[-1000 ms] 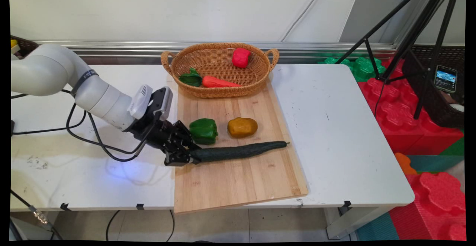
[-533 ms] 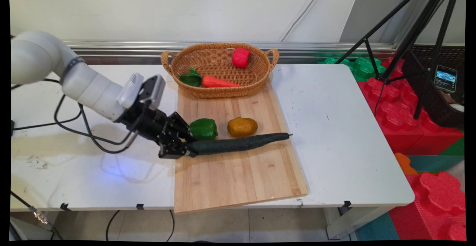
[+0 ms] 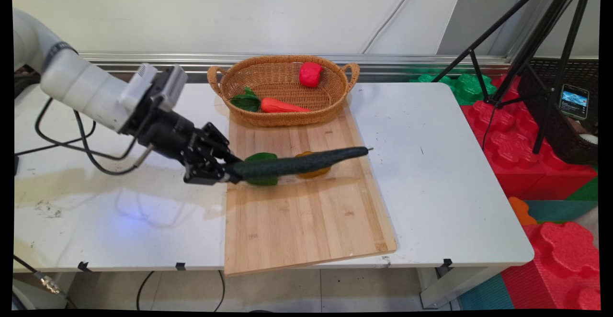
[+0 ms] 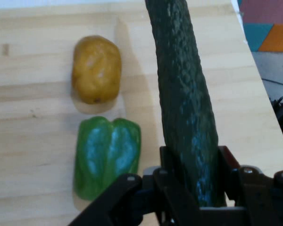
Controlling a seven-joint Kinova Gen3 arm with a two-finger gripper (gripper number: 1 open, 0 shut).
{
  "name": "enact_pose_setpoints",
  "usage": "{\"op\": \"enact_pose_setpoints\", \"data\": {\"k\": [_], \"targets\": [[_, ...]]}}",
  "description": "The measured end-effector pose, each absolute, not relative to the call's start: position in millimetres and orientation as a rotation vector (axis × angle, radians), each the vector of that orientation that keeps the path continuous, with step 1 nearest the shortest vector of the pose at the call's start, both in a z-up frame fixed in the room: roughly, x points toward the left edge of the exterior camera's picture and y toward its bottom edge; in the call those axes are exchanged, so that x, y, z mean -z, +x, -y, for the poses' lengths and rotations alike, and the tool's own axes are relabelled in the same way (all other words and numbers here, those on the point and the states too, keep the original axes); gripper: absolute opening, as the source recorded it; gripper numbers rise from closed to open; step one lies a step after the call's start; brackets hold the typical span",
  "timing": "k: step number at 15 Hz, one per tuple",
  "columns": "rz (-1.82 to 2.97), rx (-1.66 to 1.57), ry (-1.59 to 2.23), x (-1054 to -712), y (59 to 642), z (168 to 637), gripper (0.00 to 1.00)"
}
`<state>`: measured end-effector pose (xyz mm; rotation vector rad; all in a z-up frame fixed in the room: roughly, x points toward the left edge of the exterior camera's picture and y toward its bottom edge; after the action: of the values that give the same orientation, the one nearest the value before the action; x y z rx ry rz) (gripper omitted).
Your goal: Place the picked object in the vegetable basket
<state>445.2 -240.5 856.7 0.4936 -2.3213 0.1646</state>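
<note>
My gripper [image 3: 225, 175] [image 4: 193, 181] is shut on the thick end of a long dark green cucumber [image 3: 297, 163] [image 4: 184, 99], which hangs level above the wooden cutting board [image 3: 301, 221] [image 4: 33, 122]. Under the lifted cucumber lie a green bell pepper [image 3: 261, 156] [image 4: 107, 155] and a brownish-yellow potato [image 3: 311, 174] [image 4: 96, 68], both partly hidden by it in the main view. The hand view shows them to the cucumber's left.
A wicker basket [image 3: 282, 116] at the board's far end holds a red pepper [image 3: 310, 73], a carrot [image 3: 281, 106] and a green leafy piece [image 3: 246, 100]. A black tripod [image 3: 536, 44] and red and green foam blocks [image 3: 507, 130] stand right of the white table [image 3: 431, 164].
The gripper has risen with the cucumber and drawn back toward the upper left. The cucumber left the board and now crosses in front of the pepper and potato.
</note>
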Motion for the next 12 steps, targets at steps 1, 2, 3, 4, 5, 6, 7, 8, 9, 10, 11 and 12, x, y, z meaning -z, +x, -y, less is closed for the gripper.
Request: {"op": "enact_pose_setpoints", "data": {"k": [1, 2, 3, 4, 5, 6, 7, 8, 9, 10, 11, 12], "targets": [[2.313, -0.17, 0.496, -863, 450, 243, 0.0], [2.303, -0.181, 0.499, -870, 455, 246, 0.0], [2.294, -0.196, 0.503, -877, 462, 251, 0.0], [2.289, -0.205, 0.506, -881, 466, 255, 0.0], [2.284, -0.215, 0.509, -885, 469, 258, 0.0], [2.278, -0.231, 0.515, -889, 474, 263, 0.0], [2.271, -0.253, 0.526, -895, 481, 270, 0.0], [2.265, -0.274, 0.538, -899, 487, 276, 0.0], [2.26, -0.291, 0.548, -901, 492, 282, 0.0], [2.254, -0.313, 0.561, -904, 498, 291, 0.0], [2.248, -0.331, 0.571, -906, 502, 298, 0.0], [2.245, -0.343, 0.576, -907, 505, 302, 0.0]]}}
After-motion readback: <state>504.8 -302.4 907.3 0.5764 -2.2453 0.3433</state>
